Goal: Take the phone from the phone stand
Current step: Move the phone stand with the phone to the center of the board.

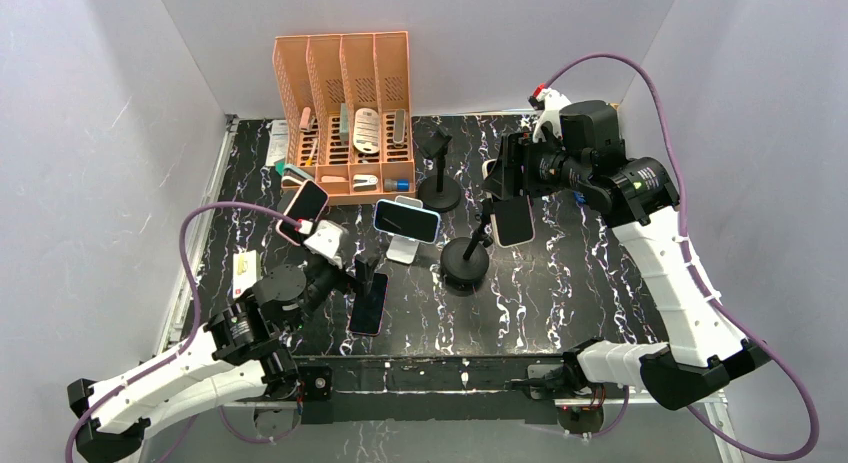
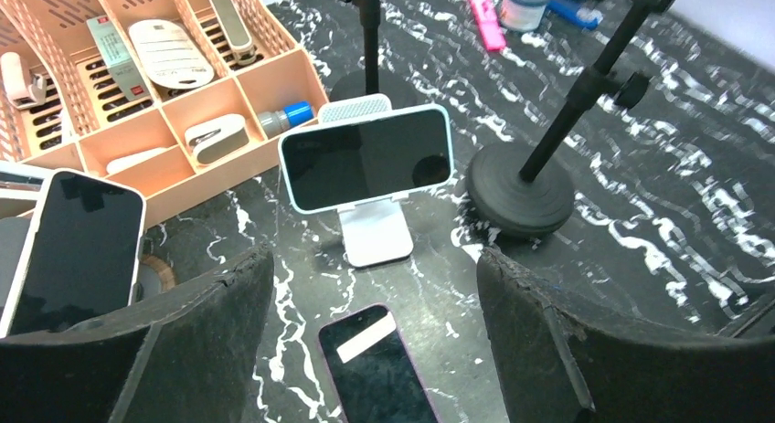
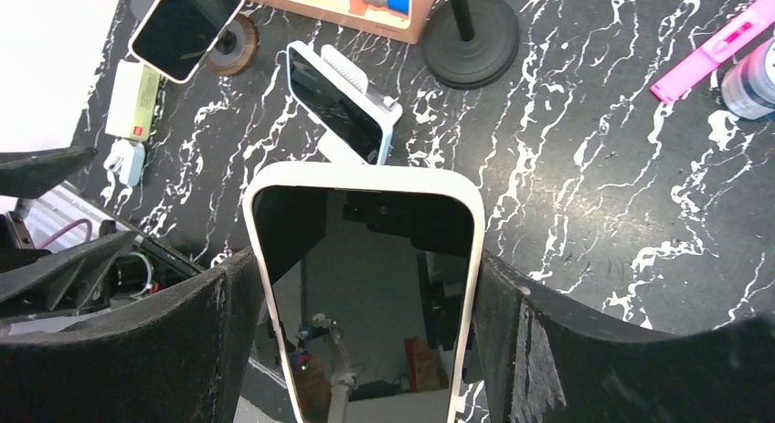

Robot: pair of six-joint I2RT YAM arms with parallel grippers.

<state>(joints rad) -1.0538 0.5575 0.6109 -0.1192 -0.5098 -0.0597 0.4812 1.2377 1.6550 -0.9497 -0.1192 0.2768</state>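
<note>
My right gripper (image 1: 503,188) is shut on a white-cased phone (image 1: 513,221), holding it by its long edges above the table; it fills the right wrist view (image 3: 366,286) between my fingers (image 3: 164,341). The phone hangs right beside the top of a black round-based phone stand (image 1: 465,263); I cannot tell whether they touch. My left gripper (image 1: 362,273) is open and empty over a dark phone lying flat (image 2: 375,368). A light-blue phone (image 2: 366,158) rests on a white stand (image 2: 373,236).
An orange desk organiser (image 1: 345,113) stands at the back. A second black stand (image 1: 438,193) is behind the first. A pink-cased phone (image 1: 305,205) sits propped at the left. A pink box cutter and a bottle (image 3: 749,76) lie at the far right.
</note>
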